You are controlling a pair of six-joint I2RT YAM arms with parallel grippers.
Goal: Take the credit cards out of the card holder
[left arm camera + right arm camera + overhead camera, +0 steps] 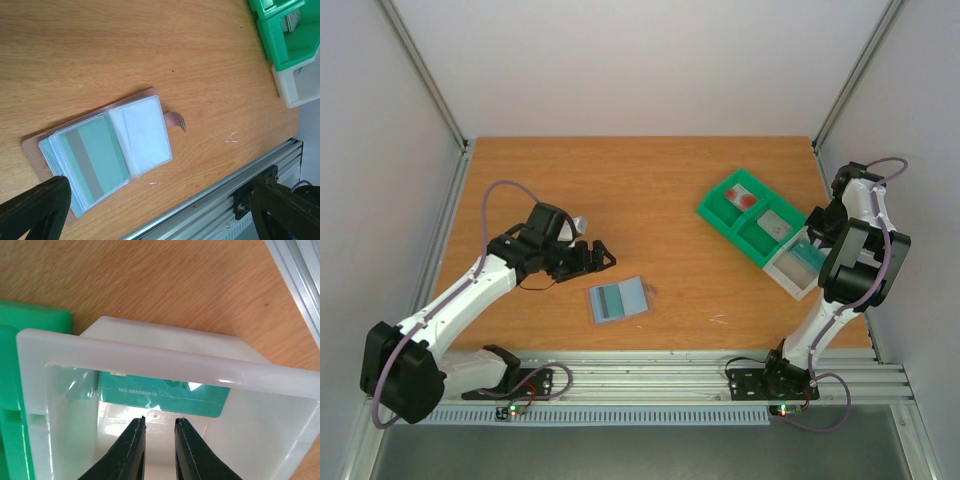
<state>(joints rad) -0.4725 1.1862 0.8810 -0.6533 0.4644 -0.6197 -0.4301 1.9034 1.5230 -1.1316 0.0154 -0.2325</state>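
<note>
The card holder (618, 299) lies open on the table, with a tan outside and clear sleeves; it also shows in the left wrist view (142, 132). A teal card with a grey stripe (92, 160) sits in its left sleeve. My left gripper (601, 256) is open and empty just up-left of the holder, its fingers (35, 210) wide apart. My right gripper (160, 423) hangs over a white bin (165, 357), its jaws a little apart and empty. A teal-green card (165, 392) lies in that bin. A red card (745, 197) and a grey card (777, 224) lie in the green tray (718, 213).
The green tray and the white bin (790, 277) stand at the right of the table; both show in the left wrist view, the tray (287, 47) above the bin (295, 90). An aluminium rail (670, 372) runs along the near edge. Grey walls enclose the table.
</note>
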